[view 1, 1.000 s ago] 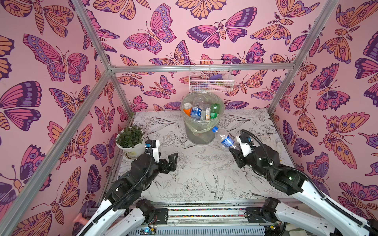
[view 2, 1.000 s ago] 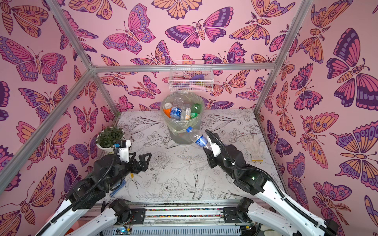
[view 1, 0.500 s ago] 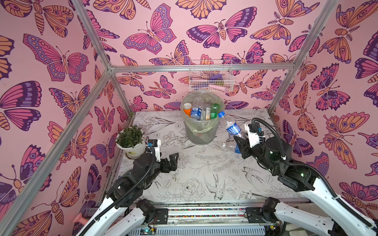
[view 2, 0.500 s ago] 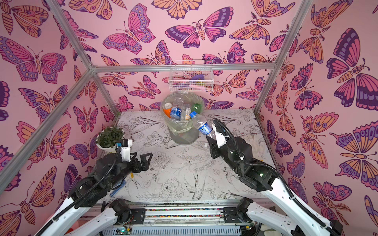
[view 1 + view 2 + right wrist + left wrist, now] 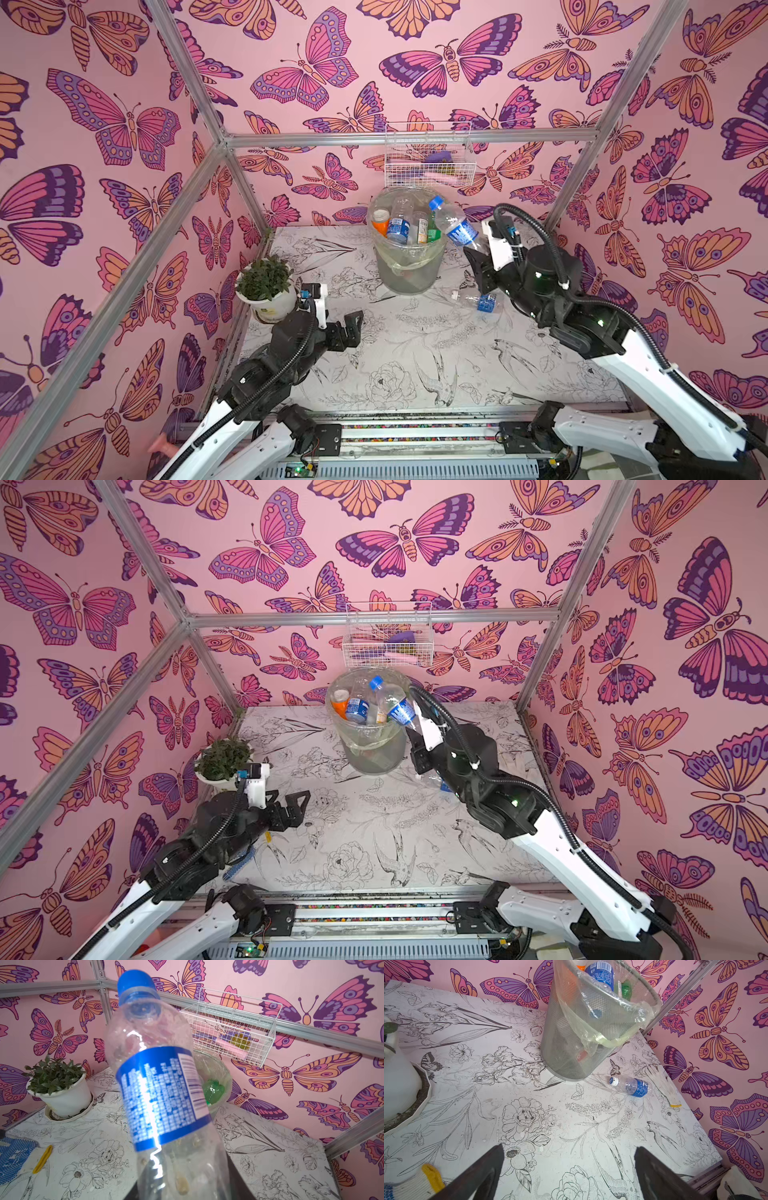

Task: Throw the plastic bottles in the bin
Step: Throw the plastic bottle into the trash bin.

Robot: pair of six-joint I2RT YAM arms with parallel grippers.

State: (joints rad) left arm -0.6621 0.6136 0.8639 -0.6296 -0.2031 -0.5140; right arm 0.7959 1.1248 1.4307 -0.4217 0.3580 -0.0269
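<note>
Right gripper (image 5: 478, 253) clamping blue-label bottle (image 5: 456, 227) by base, carrying it higher than moments ago; cap now reaching over bin (image 5: 409, 276) rim. Release pending. Left gripper (image 5: 353, 328) idling, jaws apart. Loose bottle (image 5: 478, 300) lying beside bin.

We see the right gripper (image 5: 480, 254) climb higher beside the bin, carrying the blue-labelled bottle (image 5: 456, 226) with it. The bottle, a second ago held lower with its cap by the bin's wall, now tilts steeply, cap up at the rim. With the gripper lifted, a second bottle (image 5: 478, 300) shows lying on the table (image 5: 415, 353) beneath it.
</note>
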